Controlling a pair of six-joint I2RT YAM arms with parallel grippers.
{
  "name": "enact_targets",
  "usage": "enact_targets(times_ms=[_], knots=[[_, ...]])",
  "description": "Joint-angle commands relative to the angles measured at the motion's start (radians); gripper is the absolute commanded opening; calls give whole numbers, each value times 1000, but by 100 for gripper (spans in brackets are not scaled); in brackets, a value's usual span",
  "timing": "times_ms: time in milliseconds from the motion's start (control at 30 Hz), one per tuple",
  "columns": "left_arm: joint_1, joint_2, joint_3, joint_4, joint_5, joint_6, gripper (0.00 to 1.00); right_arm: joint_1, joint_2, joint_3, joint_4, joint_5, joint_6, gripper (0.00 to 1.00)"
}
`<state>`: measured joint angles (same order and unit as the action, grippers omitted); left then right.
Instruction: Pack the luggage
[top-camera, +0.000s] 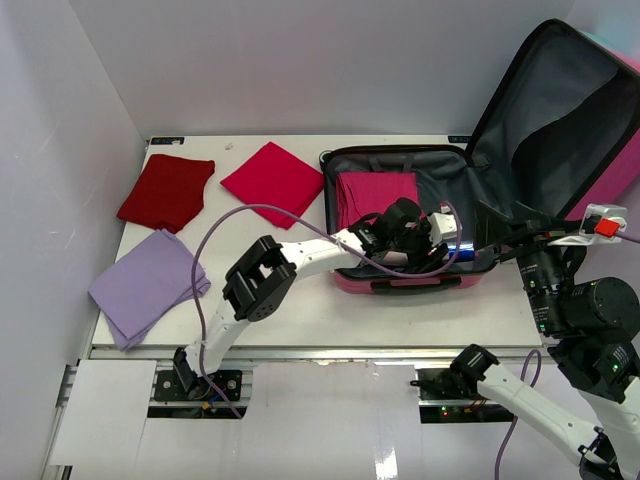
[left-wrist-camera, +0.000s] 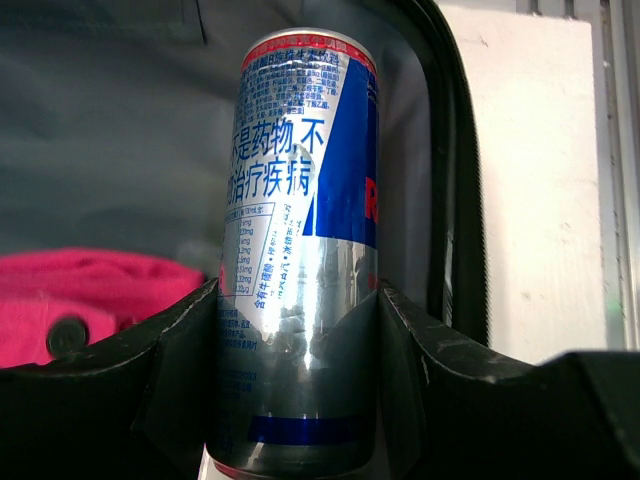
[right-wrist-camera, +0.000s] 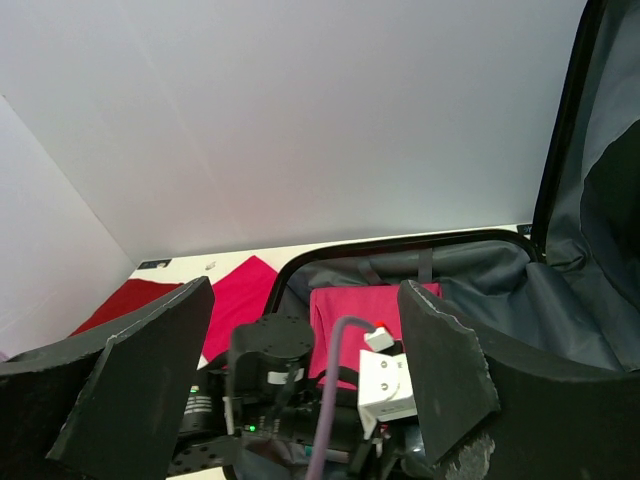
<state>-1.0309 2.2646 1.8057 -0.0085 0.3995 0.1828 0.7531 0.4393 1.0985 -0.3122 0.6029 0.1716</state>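
The luggage (top-camera: 560, 110) lies open at the table's right, lid up against the wall, grey lining (right-wrist-camera: 480, 270) showing. A folded pink cloth (top-camera: 375, 192) rests in its left half. My left gripper (top-camera: 440, 245) reaches into the luggage over its near rim. In the left wrist view it (left-wrist-camera: 297, 330) is shut on a blue-and-silver drink can (left-wrist-camera: 300, 250), both fingers (left-wrist-camera: 150, 380) pressed to the can's sides; the pink cloth (left-wrist-camera: 90, 290) lies to the left. My right gripper (top-camera: 495, 235) hovers at the luggage's right side, open (right-wrist-camera: 305, 350) with nothing between its fingers.
Three folded cloths lie on the table left of the luggage: dark red (top-camera: 165, 190) at the back left, red (top-camera: 272, 180) beside the luggage, lavender (top-camera: 148, 285) at the near left edge. White walls close in the back and the left.
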Motion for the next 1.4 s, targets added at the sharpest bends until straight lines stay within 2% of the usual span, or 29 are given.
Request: enact_targets(times_ms=[0,133,333,400,533,767,933,1067,1367], knots=[[-20,45,135,68,97,-11,0,3,4,19,38,32,-11,81],[-23,78,182,48,128,-3,2,3,6,18,39,38,-14,81],[-23,47,96,48,111,43,35,3,13,20,39,34,-18,81],[-23,52,88,40,115,52,40,3,11,20,39,37,-18,81],[-24,85,128,-22,135,48,56,3,16,21,39,31,-20,81],[-26,76,111,-30,136,49,69,4,32,24,36,17,-29,81],[-26,40,61,20,139,45,74,4,19,21,36,21,-28,81],[-26,28,60,34,135,33,83,4,14,17,41,18,-32,81],[-27,-33,37,33,33,-5,88,3,21,22,41,17,-24,81]])
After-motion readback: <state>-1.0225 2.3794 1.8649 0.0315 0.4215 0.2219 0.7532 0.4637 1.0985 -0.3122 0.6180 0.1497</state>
